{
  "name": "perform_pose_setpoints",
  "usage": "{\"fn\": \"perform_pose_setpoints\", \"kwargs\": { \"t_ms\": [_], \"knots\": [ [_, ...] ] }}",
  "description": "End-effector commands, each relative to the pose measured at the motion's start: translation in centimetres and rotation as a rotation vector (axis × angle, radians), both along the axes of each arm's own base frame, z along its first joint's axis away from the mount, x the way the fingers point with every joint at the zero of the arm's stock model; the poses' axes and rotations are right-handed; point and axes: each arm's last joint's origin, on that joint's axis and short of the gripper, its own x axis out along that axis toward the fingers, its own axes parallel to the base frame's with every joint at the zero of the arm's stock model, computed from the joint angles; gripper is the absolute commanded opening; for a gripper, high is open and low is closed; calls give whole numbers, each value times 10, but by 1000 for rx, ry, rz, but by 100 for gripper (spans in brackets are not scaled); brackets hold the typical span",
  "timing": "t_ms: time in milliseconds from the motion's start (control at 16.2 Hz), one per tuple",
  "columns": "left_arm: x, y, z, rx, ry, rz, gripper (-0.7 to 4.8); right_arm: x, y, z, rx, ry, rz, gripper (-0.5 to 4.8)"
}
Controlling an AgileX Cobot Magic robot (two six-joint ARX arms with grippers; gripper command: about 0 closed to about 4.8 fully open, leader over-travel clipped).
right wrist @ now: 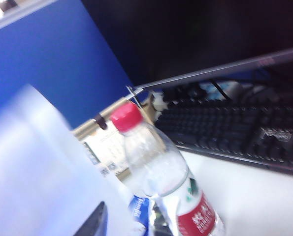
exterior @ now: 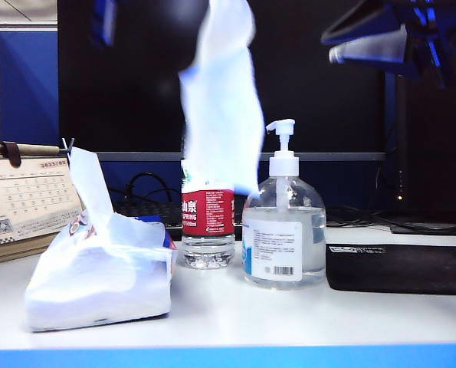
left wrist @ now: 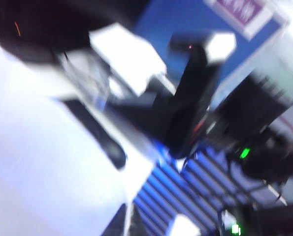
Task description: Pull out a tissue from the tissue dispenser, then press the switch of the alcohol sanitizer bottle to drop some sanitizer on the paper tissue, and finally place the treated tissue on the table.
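A white tissue (exterior: pixel 221 100) hangs blurred in mid-air just left of the sanitizer bottle's white pump switch (exterior: pixel 281 132). My left gripper (left wrist: pixel 129 223) is shut on the tissue's top edge; the sheet (left wrist: pixel 43 162) fills much of the left wrist view. In the exterior view that gripper is only a dark shape by the top edge. The tissue dispenser (exterior: pixel 101 272) lies at the front left with another sheet sticking up. My right gripper (exterior: pixel 381 42) hovers open at the upper right, holding nothing. One of its fingers (right wrist: pixel 94 223) shows beside the tissue (right wrist: pixel 33 167).
A red-capped water bottle (exterior: pixel 208 222) stands just left of and behind the sanitizer bottle. A desk calendar (exterior: pixel 24 199) is at the far left, a black mouse pad (exterior: pixel 400 268) on the right, and a keyboard (right wrist: pixel 235 128) and dark monitor behind.
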Motion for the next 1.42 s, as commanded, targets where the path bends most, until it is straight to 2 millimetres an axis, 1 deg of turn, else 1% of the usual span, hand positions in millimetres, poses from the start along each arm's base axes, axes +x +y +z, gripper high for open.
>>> {"fn": "perform_pose_setpoints", "kwargs": {
  "t_ms": [62,124,247,309,494,556,680,927,989,1236,1360,1422],
  "knots": [
    [10,-9,-14,28,23,-24,-6,1,1,12,17,-40,30,116],
    [14,-10,-17,36,10,-21,-6,1,2,15,19,-49,48,116],
    [24,-6,-22,41,12,1,-6,2,2,19,23,-61,51,117],
    [28,-5,-24,35,10,-20,-6,2,2,19,22,-58,51,116],
    [49,9,-33,13,28,-51,-6,7,3,13,13,-29,51,116],
    [59,17,-39,8,42,-50,-6,11,5,10,8,-12,52,116],
    [70,21,-47,-20,55,-93,-6,20,8,5,4,23,53,116],
    [79,21,-55,-41,61,-108,-6,32,12,-2,-2,70,62,116],
    [82,19,-56,-67,44,-148,-6,31,18,-4,-5,78,99,116],
    [90,14,-66,-107,76,-189,-6,23,35,-4,-9,76,174,116],
    [93,12,-68,-139,80,-231,-6,22,37,-4,-11,77,155,116],
    [93,12,-64,-163,67,-235,-6,23,37,-4,-13,74,134,116]
  ]
}}
